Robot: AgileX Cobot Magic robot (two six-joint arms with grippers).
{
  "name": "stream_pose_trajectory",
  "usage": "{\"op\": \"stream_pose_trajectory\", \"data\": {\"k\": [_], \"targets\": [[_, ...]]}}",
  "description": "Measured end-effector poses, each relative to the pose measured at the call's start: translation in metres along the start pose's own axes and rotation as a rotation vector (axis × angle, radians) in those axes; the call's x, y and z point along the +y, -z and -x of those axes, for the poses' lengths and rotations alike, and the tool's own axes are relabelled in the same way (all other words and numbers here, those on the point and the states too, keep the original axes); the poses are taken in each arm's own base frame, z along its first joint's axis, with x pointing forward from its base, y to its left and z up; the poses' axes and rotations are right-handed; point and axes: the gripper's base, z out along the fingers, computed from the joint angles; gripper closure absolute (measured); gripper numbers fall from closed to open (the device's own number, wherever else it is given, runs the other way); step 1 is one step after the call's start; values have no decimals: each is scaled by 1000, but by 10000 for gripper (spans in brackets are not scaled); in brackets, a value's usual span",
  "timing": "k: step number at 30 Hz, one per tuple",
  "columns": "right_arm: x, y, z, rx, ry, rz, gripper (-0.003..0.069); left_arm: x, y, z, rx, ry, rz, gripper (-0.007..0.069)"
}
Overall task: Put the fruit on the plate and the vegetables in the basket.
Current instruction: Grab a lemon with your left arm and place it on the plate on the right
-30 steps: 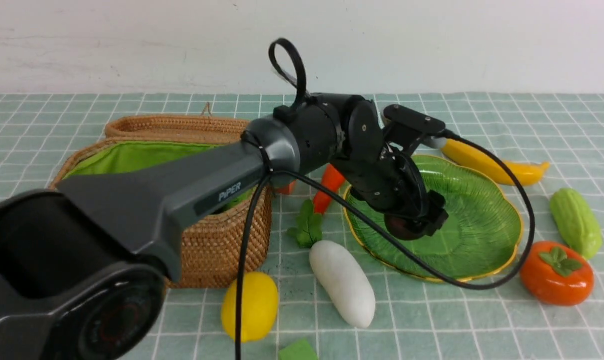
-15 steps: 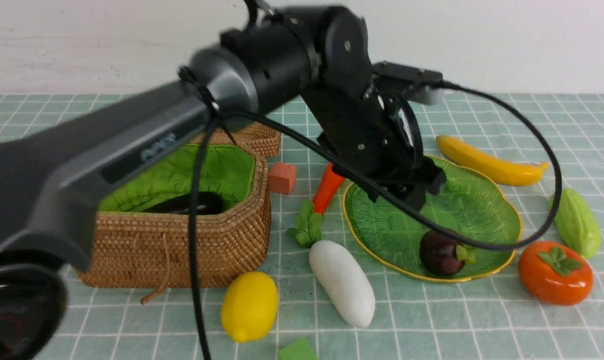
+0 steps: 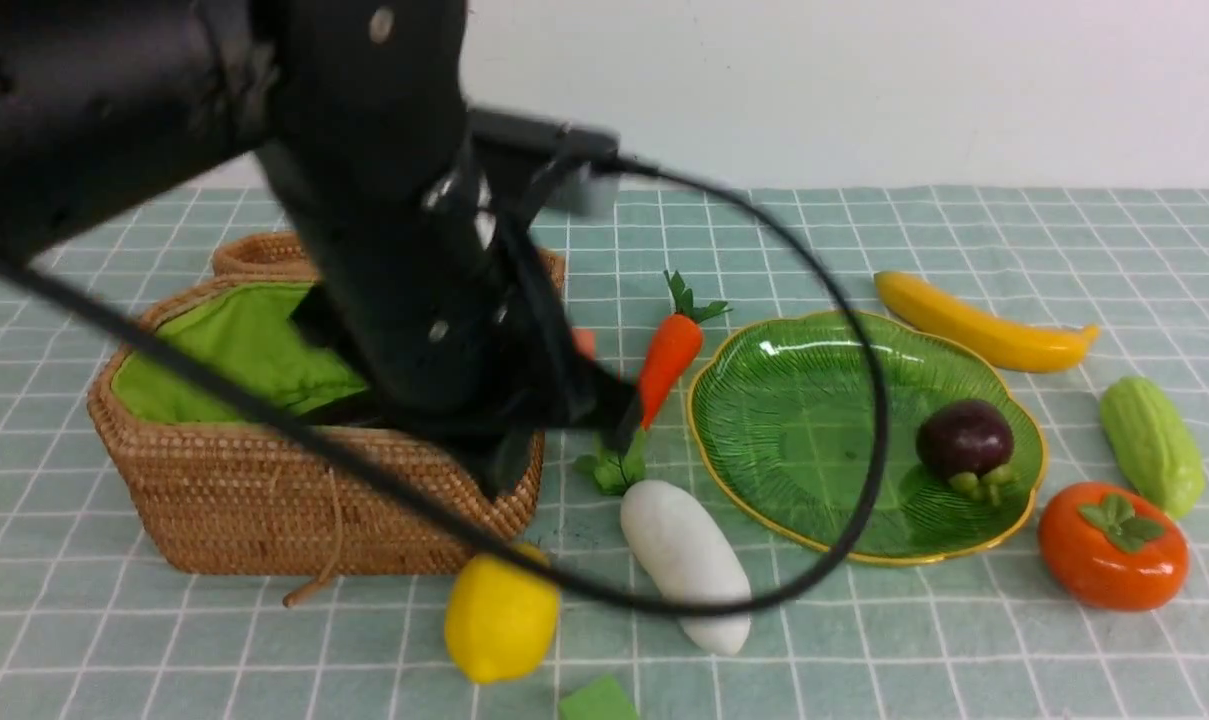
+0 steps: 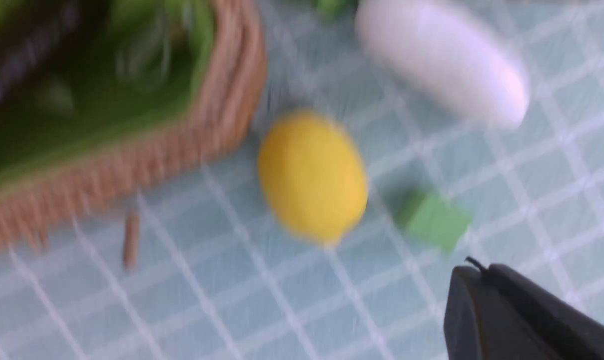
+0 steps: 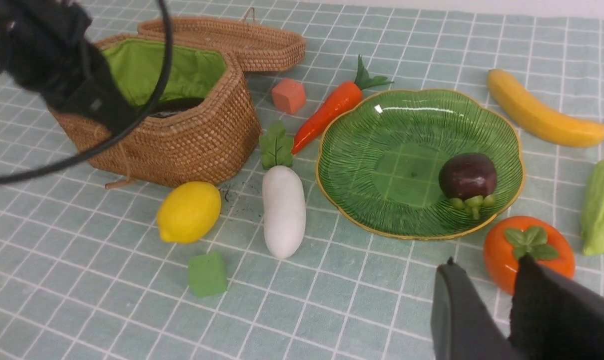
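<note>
On the table (image 3: 964, 640), the basket (image 3: 264, 500) has the blurred left end effector (image 3: 564, 440) hanging at its 3 o'clock edge, and its grip is shut. The plate (image 3: 814, 420) holds the mangosteen (image 3: 964, 437) at its 3 o'clock side. The right end effector (image 5: 487, 270) is narrow and empty, high above the table.

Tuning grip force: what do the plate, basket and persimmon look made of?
The plate: likely glass, translucent green, glossy, ribbed, gold-edged; the tablecloth grid shows through it. The basket: woven wicker, matte tan, with green cloth lining. The persimmon: probably hard plastic, glossy orange with highlights; the look leaves it open.
</note>
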Motion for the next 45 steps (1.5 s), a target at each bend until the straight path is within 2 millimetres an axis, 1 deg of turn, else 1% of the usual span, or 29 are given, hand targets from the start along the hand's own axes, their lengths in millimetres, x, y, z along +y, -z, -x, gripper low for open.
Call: {"op": "stream_pose_trajectory", "data": {"k": [1,3,4,6,7,8,9,12,13,14,15,16,17,20,22,25,28,31,35,41,45], "targets": [[0,0,1,-9,2,3,482,3,-16,-15,50,12,2,635],[1,0,2,-20,17,7,482,6,-40,-32,78,34,3,605],[1,0,2,-27,22,11,482,8,-54,-39,80,52,4,568],[1,0,3,-35,26,13,482,10,-73,-47,66,87,1,482],[1,0,3,-36,25,14,482,10,-75,-48,64,90,0,461],[1,0,3,-38,25,14,482,10,-81,-49,53,106,-3,419],[1,0,3,-39,25,15,482,11,-92,-50,21,131,-5,317],[2,0,4,-41,26,17,482,11,-104,-45,-16,136,6,169],[2,0,4,-41,25,18,482,11,-107,-44,-21,136,8,132],[2,0,4,-41,27,18,482,11,-108,-43,-27,137,8,123],[2,0,4,-42,26,21,482,11,-112,-42,-34,138,10,82],[2,0,4,-43,24,26,481,11,-119,-39,-47,137,18,24],[3,0,4,-44,22,32,480,12,-124,-38,-51,141,27,-1],[4,0,4,-42,21,45,480,13,-132,-36,-56,155,45,-20],[6,0,3,-38,44,62,480,15,-142,-35,-55,182,74,-22],[7,0,3,-34,57,78,480,16,-148,-35,-49,198,91,-13],[10,1,2,-27,76,108,480,16,-155,-34,-52,218,95,17],[11,1,2,-25,79,116,480,16,-155,-34,-56,227,91,32],[11,1,2,-25,80,117,485,14,-152,-35,-47,263,71,33],[11,1,2,-26,80,117,487,13,-144,-34,-60,280,56,33],[11,1,2,-28,84,117,487,13,-142,-33,-67,283,51,33]]}}
